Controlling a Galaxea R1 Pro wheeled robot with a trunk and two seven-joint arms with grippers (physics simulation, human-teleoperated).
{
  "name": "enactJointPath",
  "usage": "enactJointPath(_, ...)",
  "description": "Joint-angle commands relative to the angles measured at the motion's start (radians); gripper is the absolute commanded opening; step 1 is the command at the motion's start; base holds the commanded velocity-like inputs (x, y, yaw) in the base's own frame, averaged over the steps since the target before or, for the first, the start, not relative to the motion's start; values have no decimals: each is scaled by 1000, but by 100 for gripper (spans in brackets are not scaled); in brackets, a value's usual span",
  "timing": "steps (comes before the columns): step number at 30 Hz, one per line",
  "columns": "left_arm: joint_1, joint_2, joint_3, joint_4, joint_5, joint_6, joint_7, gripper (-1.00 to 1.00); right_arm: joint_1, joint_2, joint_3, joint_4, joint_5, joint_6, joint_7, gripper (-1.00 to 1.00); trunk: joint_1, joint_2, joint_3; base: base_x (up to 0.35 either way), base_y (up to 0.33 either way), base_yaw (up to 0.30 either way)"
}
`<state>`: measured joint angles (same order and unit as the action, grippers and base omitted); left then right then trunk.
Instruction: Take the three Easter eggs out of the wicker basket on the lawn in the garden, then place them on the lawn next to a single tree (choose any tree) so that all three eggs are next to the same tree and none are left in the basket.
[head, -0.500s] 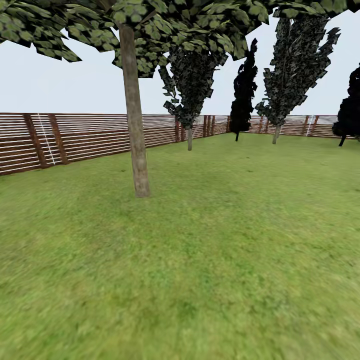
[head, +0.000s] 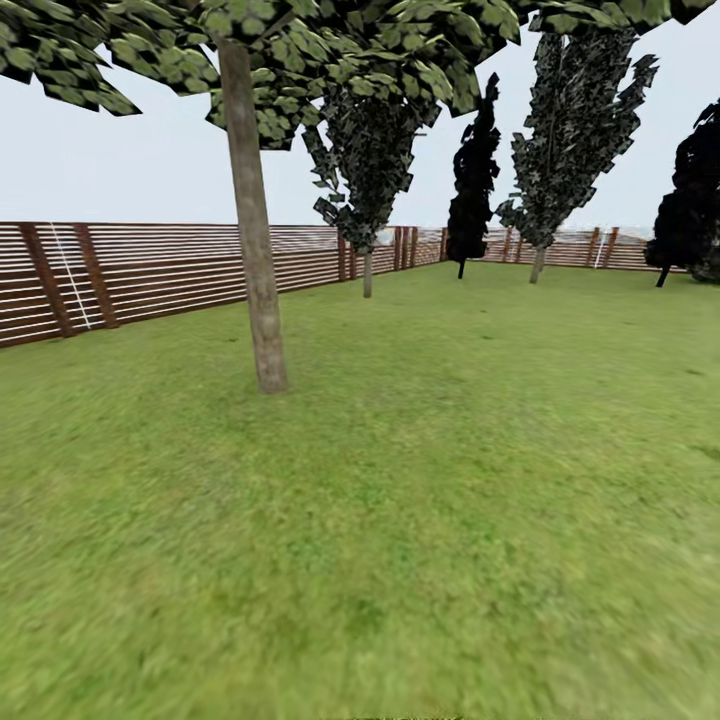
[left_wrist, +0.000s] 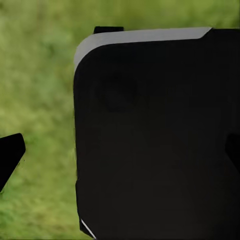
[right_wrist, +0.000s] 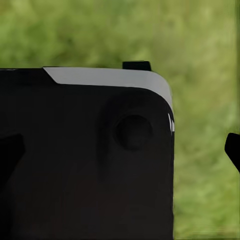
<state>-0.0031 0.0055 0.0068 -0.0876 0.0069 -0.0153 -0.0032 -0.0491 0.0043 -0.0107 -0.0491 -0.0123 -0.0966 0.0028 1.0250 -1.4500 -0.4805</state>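
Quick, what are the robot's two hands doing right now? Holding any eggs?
Left end effector: open, with grass between its fingertips; no egg.
Right end effector: open too, holding nothing.

Smooth tree (head: 252, 250) trunk, slatted wooden fence (head: 150, 270), mottled lawn (head: 420, 480).

No text, label, brand, number or sign can be read anywhere in these pictures. The slatted fence (head: 150, 270), the pale trunk of the near tree (head: 252, 250) and the lawn (head: 400, 500) carry no writing, and the dark robot body (left_wrist: 155, 135) seen from both wrists bears no marking that can be made out.
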Motion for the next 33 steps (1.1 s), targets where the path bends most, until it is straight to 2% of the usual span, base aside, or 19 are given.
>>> enactJointPath(1, 0, 10, 0, 2, -1, 1, 0, 100, 0, -1, 0, 0, 0, 0, 0, 100, 0, 0, -1, 0, 0, -215)
enactJointPath(4, 0, 56, -2, 10, -5, 1, 0, 100, 0, -4, 0, 0, 0, 0, 0, 100, 0, 0, -4, 0, 0, -225)
enactJointPath(6, 0, 79, -2, 1, -10, 0, 1, 100, 0, -3, 0, 0, 0, 0, 0, 100, 0, 0, -7, 0, 0, -230)
enactJointPath(7, 0, 83, -2, 0, -10, 0, 1, 100, 0, -3, 1, 0, 1, 0, 0, 100, 0, 0, -8, 0, 0, -231)
enactJointPath(33, 0, 88, -2, 0, -7, 0, 2, 100, 0, 3, 7, 1, 9, 0, 0, 100, 0, 0, -33, 0, 0, -242)
